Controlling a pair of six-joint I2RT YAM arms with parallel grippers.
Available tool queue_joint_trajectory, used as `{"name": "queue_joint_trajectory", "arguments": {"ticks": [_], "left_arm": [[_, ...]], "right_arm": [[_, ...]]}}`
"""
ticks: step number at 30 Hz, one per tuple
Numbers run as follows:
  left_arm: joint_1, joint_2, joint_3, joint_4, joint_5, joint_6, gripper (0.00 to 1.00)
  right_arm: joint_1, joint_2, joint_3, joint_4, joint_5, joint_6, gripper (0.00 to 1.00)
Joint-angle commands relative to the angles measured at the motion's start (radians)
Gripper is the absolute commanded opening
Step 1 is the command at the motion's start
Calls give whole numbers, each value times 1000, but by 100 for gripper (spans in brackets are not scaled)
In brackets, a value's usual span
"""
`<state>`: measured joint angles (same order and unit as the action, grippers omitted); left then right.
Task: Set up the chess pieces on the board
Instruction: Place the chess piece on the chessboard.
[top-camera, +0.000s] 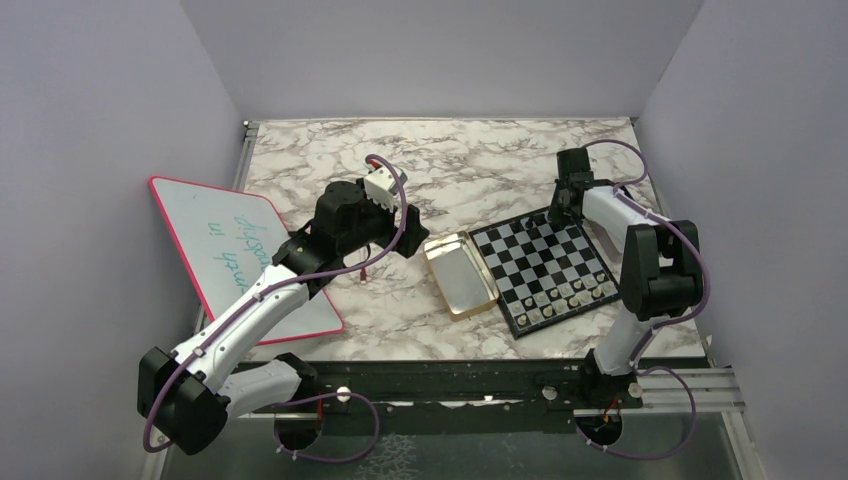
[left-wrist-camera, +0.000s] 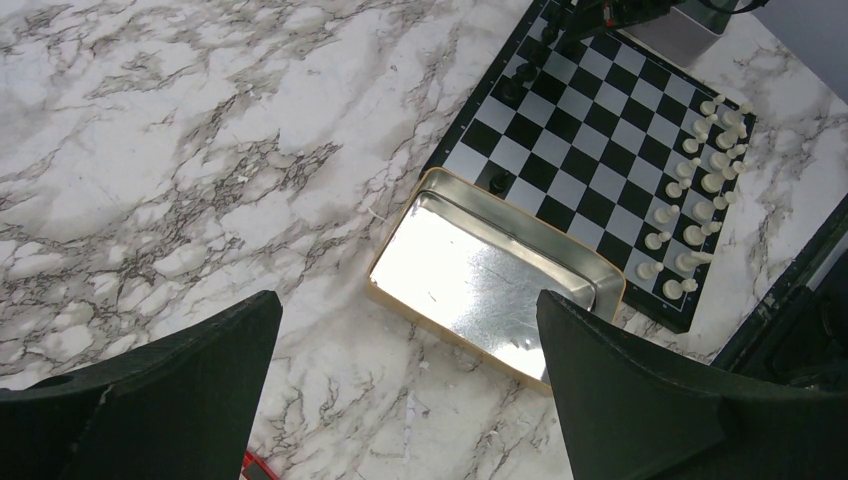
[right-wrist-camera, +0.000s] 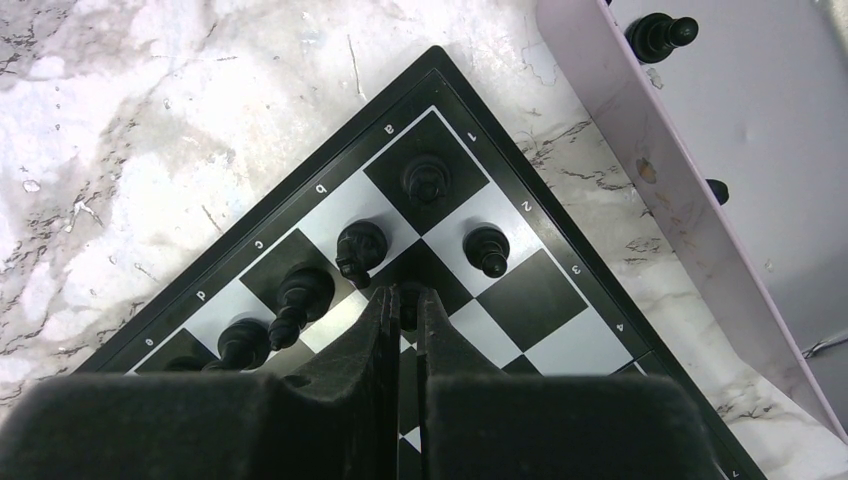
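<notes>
— Closest to the lens is the right hand. Its fingers are drawn nearly together, with only a thin slit between them. Is anything pinched there?

— I cannot tell; the tips are dark against a dark square. They hang over the chessboard, near the corner lettered a. Just ahead and left of the tips stands a black knight. Just ahead and right is a black pawn, and farther ahead, on the corner square, a black rook. Left of the fingers is a black bishop.

— Does the top view show those?

— Only as dark specks. It does show what that wrist view misses: the white pieces ranked along the board edge farthest from that hand.

— And the left hand?

— Its fingers are spread wide, gripping nothing, above the marble desk. Just ahead, between the fingers, lies an open gold tin with a shiny inside, and the chessboard is just beside it, farther ahead.

— Anything only the top view catches?

— A pink-rimmed whiteboard with green writing, left of that hand and partly under its arm.
</notes>
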<state>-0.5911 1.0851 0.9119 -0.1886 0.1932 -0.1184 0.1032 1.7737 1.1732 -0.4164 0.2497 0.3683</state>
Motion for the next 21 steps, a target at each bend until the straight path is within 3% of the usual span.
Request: {"name": "queue_joint_trajectory", "arguments": {"ticks": [1,21], "left_arm": [[-3,-22,-5,21,-15,2,99],[-2,-23,-5,20,-13,2,99]], "right_arm": [[-2,33,24,-10,32,15,7],[-2,28,40,-67,28,26,10]]}}
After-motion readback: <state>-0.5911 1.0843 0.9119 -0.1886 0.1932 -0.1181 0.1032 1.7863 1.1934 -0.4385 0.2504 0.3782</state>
